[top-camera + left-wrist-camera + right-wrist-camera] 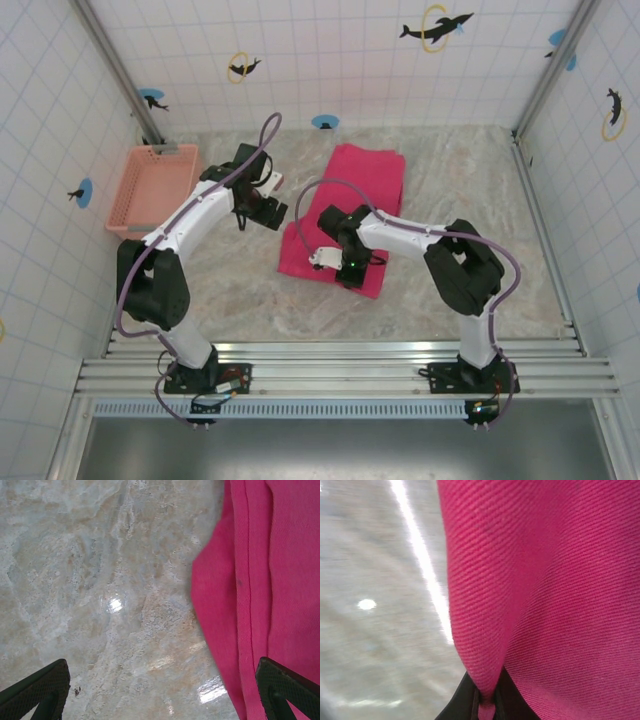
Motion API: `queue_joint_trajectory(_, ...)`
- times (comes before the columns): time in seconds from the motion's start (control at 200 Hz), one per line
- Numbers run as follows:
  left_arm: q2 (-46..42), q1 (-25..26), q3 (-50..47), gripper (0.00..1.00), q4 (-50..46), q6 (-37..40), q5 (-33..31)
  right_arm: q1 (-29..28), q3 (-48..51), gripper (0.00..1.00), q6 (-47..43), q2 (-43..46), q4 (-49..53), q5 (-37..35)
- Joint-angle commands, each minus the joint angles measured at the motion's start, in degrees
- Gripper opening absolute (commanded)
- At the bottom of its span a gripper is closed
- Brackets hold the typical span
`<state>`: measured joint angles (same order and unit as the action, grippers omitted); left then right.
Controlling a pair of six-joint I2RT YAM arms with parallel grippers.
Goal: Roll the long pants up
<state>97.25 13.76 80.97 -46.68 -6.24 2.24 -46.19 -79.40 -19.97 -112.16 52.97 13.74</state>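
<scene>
Your right gripper point(487, 702) pinches the long pants point(352, 195).
They lie folded on the table point(470, 200); your right jaws are closed on their near edge, and your left gripper point(160, 692) hovers wide open beside their left edge.

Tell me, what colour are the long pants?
Bright pink-red all over, no pattern; the long pants show best in the top external view.

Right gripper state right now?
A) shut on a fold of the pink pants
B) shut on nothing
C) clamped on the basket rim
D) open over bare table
A: in the right wrist view the right gripper has its jaws closed, with a ridge of the long pants pinched between them.
</scene>
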Motion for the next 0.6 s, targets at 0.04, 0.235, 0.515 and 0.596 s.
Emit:
queue_joint_trajectory(0.04,0.2,-0.4,1.1,0.97,-1.2,3.7,-0.1,3.4,-3.2,0.05,-0.1,2.2,12.1,25.2)
queue_joint_trajectory(0.235,-0.1,0.5,1.0,0.98,-1.0,6.1,2.2,10.5,-10.2,0.06,-0.1,-4.0,21.2,39.2)
queue_joint_trajectory(0.515,2.0,4.0,2.9,0.98,-0.9,6.9,4.3,15.3,-17.9,0.07,1.3,-16.3,23.7,37.3)
queue_joint_trajectory(0.596,2.8,5.2,3.6,0.97,-1.2,6.6,4.5,16.4,-19.4,0.07,1.9,-18.3,23.7,36.2)
